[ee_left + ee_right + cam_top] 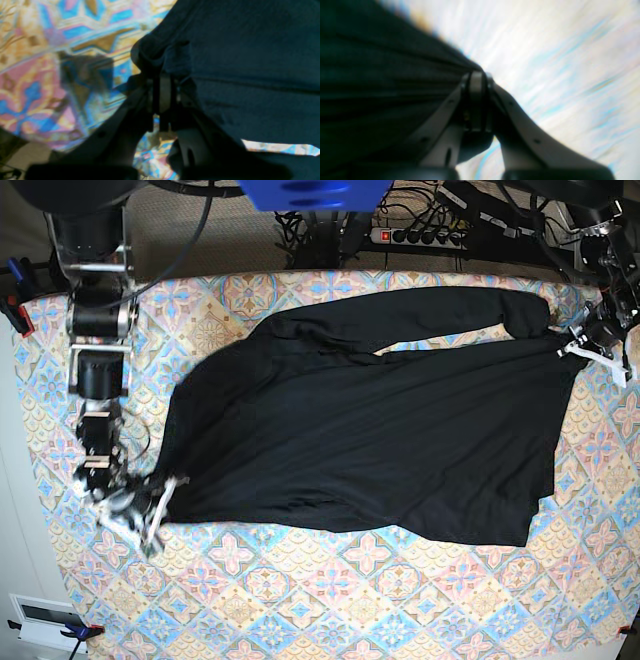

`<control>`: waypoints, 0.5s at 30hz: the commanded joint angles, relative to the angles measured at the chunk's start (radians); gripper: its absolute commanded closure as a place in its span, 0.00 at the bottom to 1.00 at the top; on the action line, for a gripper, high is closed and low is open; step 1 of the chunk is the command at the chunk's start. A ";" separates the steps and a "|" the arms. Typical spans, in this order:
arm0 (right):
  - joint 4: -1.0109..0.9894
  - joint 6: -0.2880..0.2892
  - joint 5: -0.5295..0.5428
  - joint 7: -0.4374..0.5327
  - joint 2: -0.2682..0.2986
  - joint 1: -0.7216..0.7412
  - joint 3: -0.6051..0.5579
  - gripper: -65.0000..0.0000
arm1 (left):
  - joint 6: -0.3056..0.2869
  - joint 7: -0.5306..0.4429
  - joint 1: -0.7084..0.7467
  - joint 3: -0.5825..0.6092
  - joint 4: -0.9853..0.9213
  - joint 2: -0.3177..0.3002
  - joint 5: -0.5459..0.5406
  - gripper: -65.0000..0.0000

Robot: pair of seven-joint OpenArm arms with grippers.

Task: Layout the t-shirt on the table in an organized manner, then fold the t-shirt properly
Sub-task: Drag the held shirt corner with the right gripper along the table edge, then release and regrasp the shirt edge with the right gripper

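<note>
While we pinched the t-shirt [380, 440] with both grippers, the right gripper [163, 498] at its near-left corner and the left gripper [572, 340] at its far-right edge, it lay spread across the table [300, 600]; pulling apart evenly would flatten the wrinkles.

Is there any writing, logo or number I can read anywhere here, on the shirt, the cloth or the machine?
None can be read.
The t-shirt is plain black, no print.
The table cloth shows only patterned tiles.
The blue part at the top edge bears no legible text.
</note>
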 commanded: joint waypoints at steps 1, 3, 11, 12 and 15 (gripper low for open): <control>-0.009 -0.008 0.003 0.024 0.019 0.048 0.005 1.00 | 0.004 -0.013 -0.005 -0.009 0.018 -0.026 0.002 1.00; -0.062 -0.008 0.002 0.053 0.025 0.107 0.005 1.00 | 0.004 -0.018 -0.008 -0.009 0.019 -0.009 0.002 1.00; -0.221 -0.156 -0.003 0.239 0.032 0.231 -0.006 1.00 | 0.004 -0.015 -0.062 -0.012 0.021 0.049 0.002 1.00; -0.233 -0.165 -0.003 0.240 0.032 0.240 -0.006 1.00 | 0.004 -0.015 -0.073 -0.009 0.021 0.052 0.002 1.00; -0.256 -0.185 -0.003 0.239 0.032 0.249 -0.008 0.93 | 0.004 -0.013 -0.099 -0.011 0.021 0.083 0.004 1.00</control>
